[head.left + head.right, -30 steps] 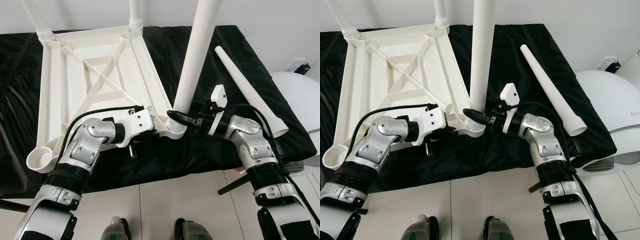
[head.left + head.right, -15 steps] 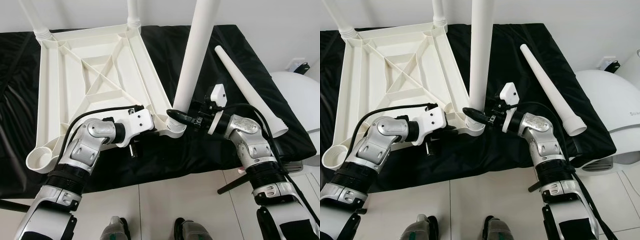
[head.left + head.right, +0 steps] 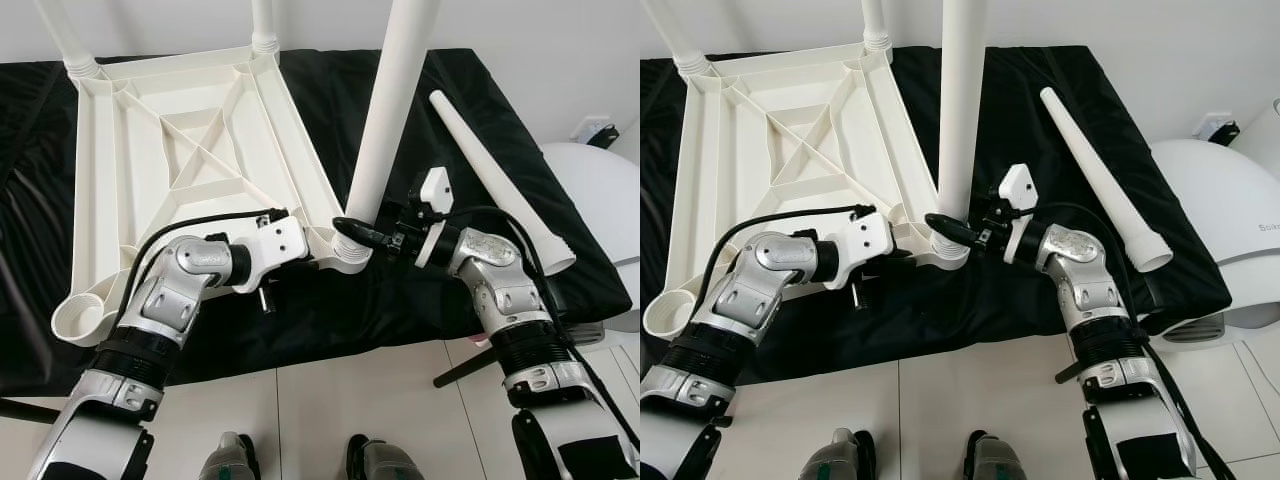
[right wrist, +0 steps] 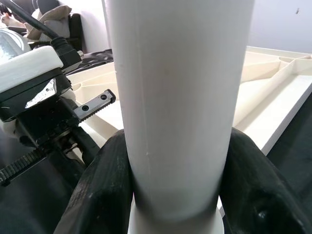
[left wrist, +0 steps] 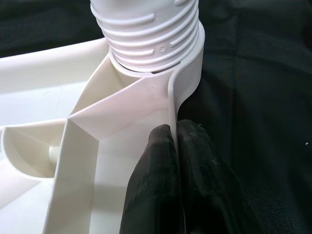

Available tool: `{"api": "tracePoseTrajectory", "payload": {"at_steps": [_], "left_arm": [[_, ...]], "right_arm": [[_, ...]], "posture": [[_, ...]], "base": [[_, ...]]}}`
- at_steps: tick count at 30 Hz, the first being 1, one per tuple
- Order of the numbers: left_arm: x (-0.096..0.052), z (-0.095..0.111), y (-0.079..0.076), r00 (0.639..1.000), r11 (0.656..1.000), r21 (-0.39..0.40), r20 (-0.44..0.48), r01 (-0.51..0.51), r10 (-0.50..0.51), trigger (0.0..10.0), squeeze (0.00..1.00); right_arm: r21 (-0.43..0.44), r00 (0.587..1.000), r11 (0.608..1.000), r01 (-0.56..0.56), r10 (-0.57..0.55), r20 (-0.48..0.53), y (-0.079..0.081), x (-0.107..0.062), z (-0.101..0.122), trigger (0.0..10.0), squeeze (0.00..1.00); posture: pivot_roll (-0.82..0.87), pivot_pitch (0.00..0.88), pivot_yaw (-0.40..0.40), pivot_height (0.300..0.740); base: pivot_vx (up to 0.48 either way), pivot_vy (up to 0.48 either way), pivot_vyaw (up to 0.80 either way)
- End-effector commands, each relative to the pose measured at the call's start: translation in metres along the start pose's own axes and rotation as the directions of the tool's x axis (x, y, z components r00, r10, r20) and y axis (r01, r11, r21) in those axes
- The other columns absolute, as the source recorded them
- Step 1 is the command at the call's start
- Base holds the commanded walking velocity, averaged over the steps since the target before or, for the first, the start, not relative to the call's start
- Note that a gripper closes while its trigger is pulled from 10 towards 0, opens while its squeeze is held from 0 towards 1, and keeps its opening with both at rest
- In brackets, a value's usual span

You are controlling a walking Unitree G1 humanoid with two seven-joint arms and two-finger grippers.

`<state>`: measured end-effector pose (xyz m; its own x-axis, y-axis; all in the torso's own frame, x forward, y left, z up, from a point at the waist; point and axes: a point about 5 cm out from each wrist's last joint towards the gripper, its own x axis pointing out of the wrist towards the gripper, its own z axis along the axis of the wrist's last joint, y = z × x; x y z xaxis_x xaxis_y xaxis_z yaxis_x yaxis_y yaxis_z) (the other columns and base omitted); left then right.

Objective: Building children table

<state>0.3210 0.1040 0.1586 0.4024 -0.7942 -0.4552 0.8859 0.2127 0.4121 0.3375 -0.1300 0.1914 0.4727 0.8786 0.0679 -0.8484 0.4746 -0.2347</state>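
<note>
Grippers work at the near corner of the upturned white plastic ribbed tabletop (image 3: 190,150) on the black-draped surface (image 3: 400,90): left gripper (image 5: 174,146) pinches its rim wall, right gripper (image 3: 345,224) clasps the upright white tapered plastic leg (image 3: 385,130) above its socket. Farther right lies a loose white tapered leg (image 3: 495,180).

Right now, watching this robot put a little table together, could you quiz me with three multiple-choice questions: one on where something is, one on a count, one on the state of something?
1. Where is the loose leg?
A. On the black cloth, at the robot's right
B. On the floor
C. Inside the tabletop frame

2. How many legs stand in the upturned tabletop?
A. One
B. Three
C. Four

3. What is the left gripper doing?
A. Hanging open
B. Pinching the tabletop's rim
C. Holding a screwdriver

Answers: 1 A, it lies on the cloth. 2 B, two far corners plus the standing leg in the right gripper; one corner socket is empty. 3 B, fingers clamp the thin wall.
</note>
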Motion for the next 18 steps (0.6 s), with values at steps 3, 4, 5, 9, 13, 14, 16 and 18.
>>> {"api": "tracePoseTrajectory", "payload": {"at_steps": [3, 4, 5, 9, 13, 14, 16, 18], "left_arm": [[0.011, -0.033, -0.024, 0.99, 0.996, -0.088, -0.135, 0.034, -0.046, 10.0, 0.0], [0.011, -0.033, -0.024, 0.99, 0.995, -0.088, -0.135, 0.035, -0.047, 10.0, 0.0], [0.011, -0.033, -0.024, 0.99, 0.996, -0.087, -0.134, 0.036, -0.048, 10.0, 0.0], [0.012, -0.032, -0.024, 0.99, 0.996, -0.086, -0.132, 0.038, -0.049, 10.0, 0.0], [0.012, -0.032, -0.024, 0.99, 0.996, -0.086, -0.132, 0.037, -0.048, 10.0, 0.0], [0.012, -0.031, -0.024, 0.99, 0.996, -0.087, -0.131, 0.036, -0.047, 10.0, 0.0], [0.011, -0.032, -0.024, 0.99, 0.995, -0.089, -0.132, 0.035, -0.046, 10.0, 0.0], [0.011, -0.032, -0.024, 0.99, 0.995, -0.09, -0.132, 0.034, -0.046, 10.0, 0.0]], "right_arm": [[0.094, 0.982, 0.985, 0.145, -0.132, -0.134, -0.004, -0.01, -0.032, 10.0, 0.0], [0.093, 0.978, 0.98, 0.176, -0.163, -0.133, -0.006, -0.01, -0.033, 10.0, 0.0], [0.103, 0.971, 0.972, 0.212, -0.198, -0.134, -0.01, -0.009, -0.033, 10.0, 0.0], [0.097, 0.957, 0.957, 0.272, -0.258, -0.129, -0.017, -0.008, -0.031, 10.0, 0.0], [0.095, 0.955, 0.956, 0.278, -0.265, -0.13, -0.017, -0.008, -0.031, 10.0, 0.0], [0.091, 0.955, 0.956, 0.278, -0.265, -0.131, -0.017, -0.008, -0.032, 10.0, 0.0], [0.087, 0.955, 0.957, 0.277, -0.265, -0.133, -0.016, -0.009, -0.033, 10.0, 0.0], [0.086, 0.955, 0.957, 0.279, -0.266, -0.132, -0.016, -0.009, -0.033, 10.0, 0.0]], "posture": [[0.07, 0.191, 0.005, 0.74], [0.07, 0.192, 0.006, 0.74], [0.06, 0.193, 0.005, 0.74], [0.07, 0.193, 0.005, 0.74], [0.07, 0.193, 0.004, 0.74], [0.07, 0.195, 0.004, 0.74], [0.07, 0.197, 0.003, 0.74], [0.07, 0.197, 0.003, 0.74]], "base": [[0.0, 0.0, 0.0], [0.0, 0.0, 0.0], [0.0, 0.0, 0.0], [0.0, 0.0, 0.0], [0.0, 0.0, 0.0], [0.0, 0.0, 0.0], [0.0, 0.0, 0.0], [0.0, 0.0, 0.0]]}}
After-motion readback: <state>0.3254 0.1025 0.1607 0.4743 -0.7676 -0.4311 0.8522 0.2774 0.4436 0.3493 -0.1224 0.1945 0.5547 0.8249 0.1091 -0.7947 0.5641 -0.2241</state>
